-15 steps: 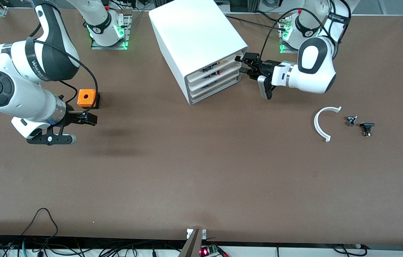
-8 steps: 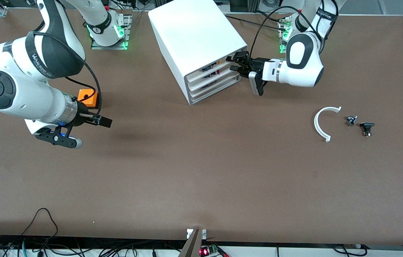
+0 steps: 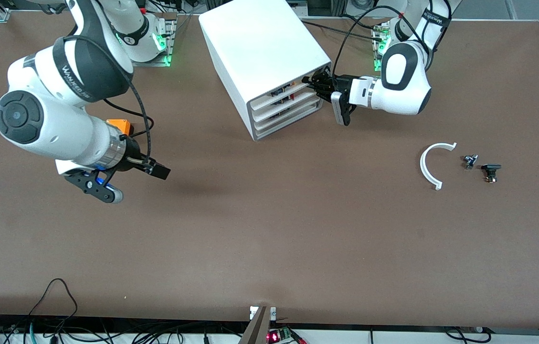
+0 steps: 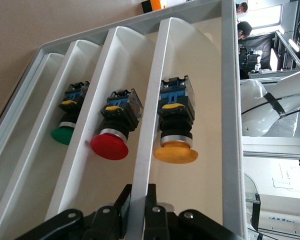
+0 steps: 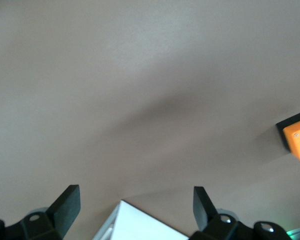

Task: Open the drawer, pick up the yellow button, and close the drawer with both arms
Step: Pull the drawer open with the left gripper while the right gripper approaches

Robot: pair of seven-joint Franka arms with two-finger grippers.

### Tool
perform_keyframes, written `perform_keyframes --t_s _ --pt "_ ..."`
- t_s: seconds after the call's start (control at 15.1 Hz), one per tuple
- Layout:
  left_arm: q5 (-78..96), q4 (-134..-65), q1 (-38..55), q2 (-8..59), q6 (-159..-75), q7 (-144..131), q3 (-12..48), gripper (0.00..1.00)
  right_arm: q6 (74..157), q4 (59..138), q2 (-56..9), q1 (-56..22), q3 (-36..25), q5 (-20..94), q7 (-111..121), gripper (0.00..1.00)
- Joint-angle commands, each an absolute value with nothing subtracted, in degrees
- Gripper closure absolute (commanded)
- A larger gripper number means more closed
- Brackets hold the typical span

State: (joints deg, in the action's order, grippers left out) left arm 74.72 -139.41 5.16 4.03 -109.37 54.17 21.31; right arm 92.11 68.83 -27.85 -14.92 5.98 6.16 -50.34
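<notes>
Your left gripper (image 3: 308,82) is clamped on the top drawer (image 4: 187,65) lip to pull, button (image 4: 175,134) just ahead; right gripper (image 3: 154,168) moves, fingers apart, over table.

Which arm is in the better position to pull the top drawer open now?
Left. The left tool is shut on the front edge of the top drawer. The right tool hangs open over bare table, away from the cabinet.

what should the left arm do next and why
Probably pull straight back from the cabinet. The left hand looks shut on the front lip of the drawer, which is not yet slid out, and the button lies inside it. The right hand hangs open over bare table, moving.
</notes>
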Motion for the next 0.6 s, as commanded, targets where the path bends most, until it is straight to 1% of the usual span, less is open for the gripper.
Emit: perform_keyframes --t_s 0.0,0.2,0.53 --pt "70.4 -139.2 1.4 3.9 -110.0 55.9 21.4 1.0 91.2 61.6 -32.1 -17.5 5.7 6.9 -58.5 0.0" --pt "59.4 -131.3 -1.0 11.1 -110.4 55.8 21.3 1.0 92.9 60.6 -33.0 -20.6 5.6 6.8 -62.8 0.0" --pt "53.2 -121.7 -5.4 16.7 -110.1 54.9 21.3 1.0 97.6 60.6 -33.8 -24.8 5.5 6.8 -73.0 0.0"
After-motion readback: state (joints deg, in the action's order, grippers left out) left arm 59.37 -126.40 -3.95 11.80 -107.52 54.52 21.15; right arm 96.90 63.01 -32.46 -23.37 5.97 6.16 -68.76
